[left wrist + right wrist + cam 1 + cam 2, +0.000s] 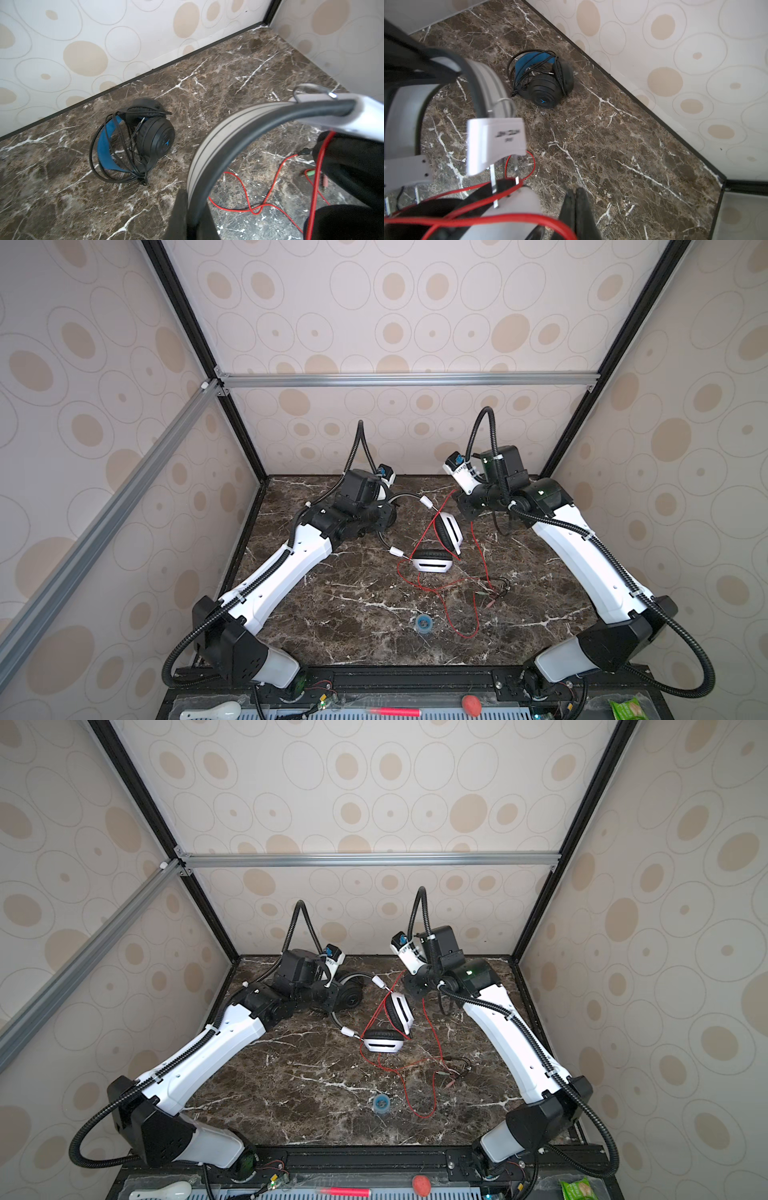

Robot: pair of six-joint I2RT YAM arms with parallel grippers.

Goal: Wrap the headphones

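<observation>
The white headphones (432, 565) (384, 1045) lie mid-table with black pads, and their red cord (500, 218) trails loosely toward the front. My left gripper (192, 193) is shut on their headband (209, 149), which arcs up between the fingers. My right gripper (574, 190) (464, 509) hovers beside the upper earcup, its fingers pressed together. The red cord runs taut up to it and slips in near the finger bases. The black headphones (145, 141) (544, 83) (351, 996) sit near the back wall. Their thin black cord is looped around them, and the inside of the band is blue.
A small blue tape roll (423, 622) (381, 1102) lies near the table's front. The cord's plugs (494, 593) rest right of centre. Patterned walls close off the back and both sides. On the front rail are a white spoon (212, 711), a pink pen (395, 711) and a red ball (471, 704).
</observation>
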